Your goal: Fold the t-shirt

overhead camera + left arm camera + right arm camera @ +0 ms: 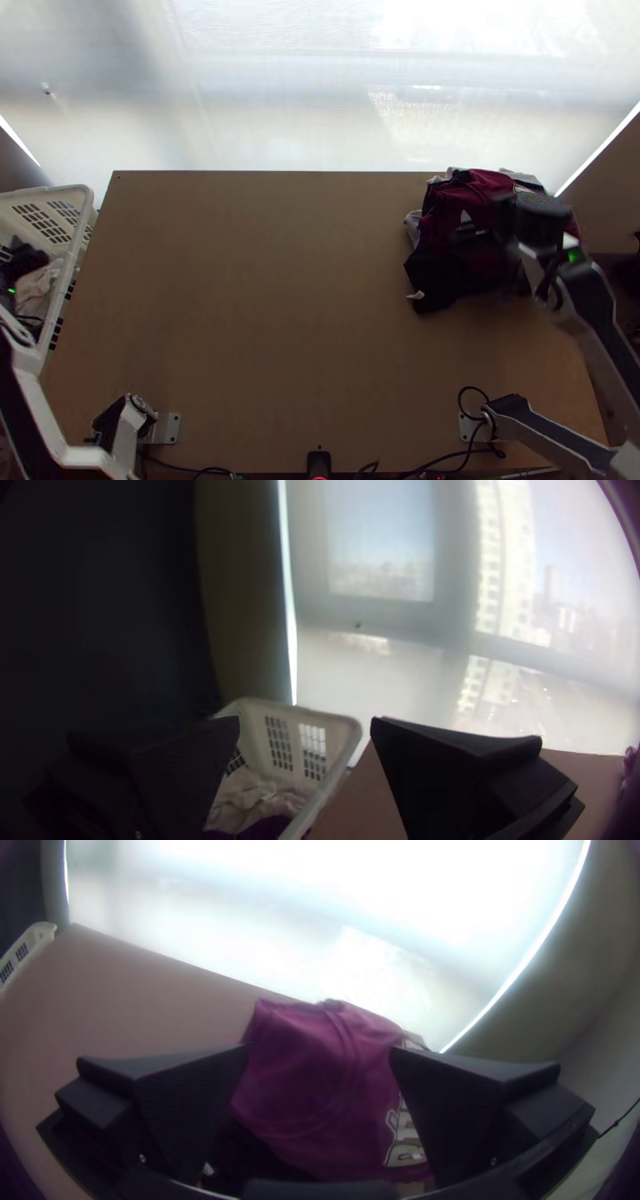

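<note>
A maroon shirt (472, 196) lies bunched on a heap of dark and white cloth at the table's back right. My right gripper (480, 232) is over that heap. In the right wrist view the shirt (320, 1087), with white print on it, shows between the wide-apart fingers of my right gripper (320, 1050), which holds nothing. At the far left, my left gripper (20, 256) is over the basket. The left wrist view has my left gripper (305, 723) open and without cloth, its fingers well apart.
A white plastic basket (86, 210) with pale cloth (36, 290) inside stands against the table's left edge. The wooden table (264, 304) stretches bare from there to the heap. A bright window runs behind the table; cables lie along the near edge.
</note>
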{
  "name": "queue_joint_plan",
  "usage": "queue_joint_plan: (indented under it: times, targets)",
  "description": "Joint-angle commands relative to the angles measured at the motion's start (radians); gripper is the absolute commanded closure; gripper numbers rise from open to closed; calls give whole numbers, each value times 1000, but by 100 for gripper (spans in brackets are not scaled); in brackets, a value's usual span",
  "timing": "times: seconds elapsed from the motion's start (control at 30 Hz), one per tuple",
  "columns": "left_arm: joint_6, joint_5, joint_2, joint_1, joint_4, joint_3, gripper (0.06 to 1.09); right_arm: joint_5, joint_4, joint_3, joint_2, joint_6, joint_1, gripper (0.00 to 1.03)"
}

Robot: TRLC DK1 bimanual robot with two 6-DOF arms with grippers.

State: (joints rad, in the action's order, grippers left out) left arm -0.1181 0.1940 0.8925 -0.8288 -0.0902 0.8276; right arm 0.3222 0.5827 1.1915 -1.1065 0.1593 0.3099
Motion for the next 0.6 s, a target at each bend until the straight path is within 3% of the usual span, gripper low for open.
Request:
queue_joint_plan:
  times: [0.0, 0.17, 0.3, 0.43, 0.57]
  targets:
    - [-110, 50, 572, -254, -339, 481, 13, 6, 557, 757, -375, -110, 103, 5]
    - [-167, 47, 893, -283, -396, 729, 11, 6, 789, 1140, -539, -129, 182, 5]
    - [-221, 53, 1214, -282, -672, 1058, 11, 9, 809, 1056, -503, -103, 298, 5]
    - [-299, 68, 1381, -270, -686, 1196, 11, 8, 816, 1036, -512, -37, 313, 5]
    - [-354, 71, 1560, -262, -887, 1409, 11, 11, 816, 1063, -559, -15, 298, 5]
